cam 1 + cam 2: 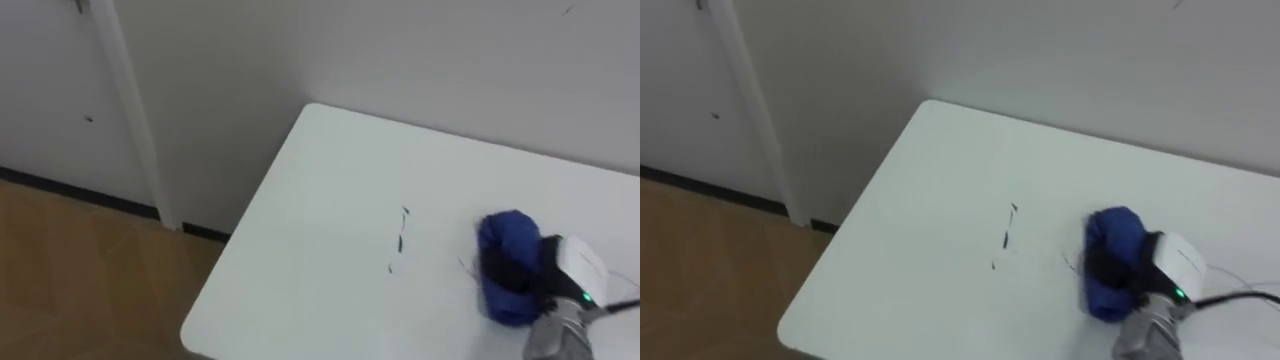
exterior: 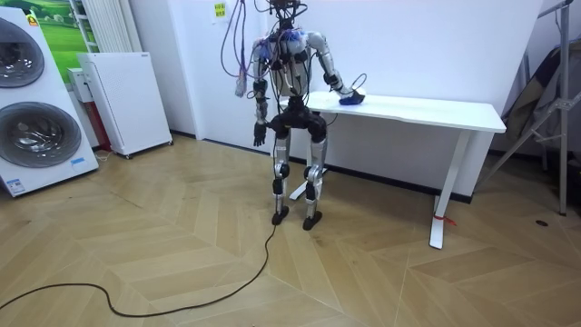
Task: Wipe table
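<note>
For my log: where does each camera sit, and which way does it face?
Left eye view: on the head, looking down at the table corner, dark marks and the right hand gripping the blue cloth.
Right eye view: beside it, same scene, same hand.
Room view: across the floor behind the robot, facing table and wall; whole body, left hand hanging.
All share table and blue cloth.

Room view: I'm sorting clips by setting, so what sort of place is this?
Likely an indoor lab or showroom furnished like a home: two stacked white front-loading washing machines, a long white rectangular table, and herringbone wooden flooring.
</note>
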